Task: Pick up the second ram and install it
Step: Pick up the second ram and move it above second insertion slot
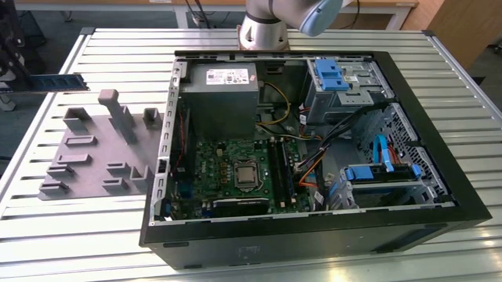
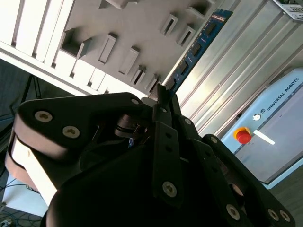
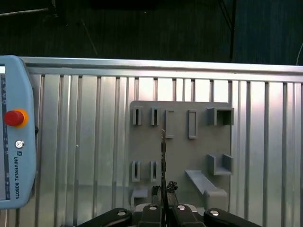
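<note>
Aluminium slats across the exterior view: a table [image 1: 79, 235] bearing an open computer case [image 1: 314, 235], motherboard [image 1: 235, 170] facing up, and a grey fixture plate [image 1: 94, 158] just beside it on the exterior view's left. Past that plate, at the picture's left border, the second ram [image 1: 59, 81], lifted clear of the plate and well apart from the case, one end pinched in the dark gripper [image 1: 23, 82].

In the second wrist view, black gripper [image 2: 163, 92] links clenched on one end of the second ram [image 2: 196, 45], the rest jutting out past the tips, with a row of chips along its face. Beyond it, the fixture plate [image 2: 118, 33] with its raised blocks, and a teach pendant [image 2: 277, 123] with a red button [image 2: 243, 135] on the slats.

In the first wrist view, the second ram [image 3: 163, 151] edge-on, a thin dark line held tight in the gripper [image 3: 164, 189], crossing the fixture plate [image 3: 199, 142]; teach pendant [image 3: 16, 132] on the table, apart from the plate.
</note>
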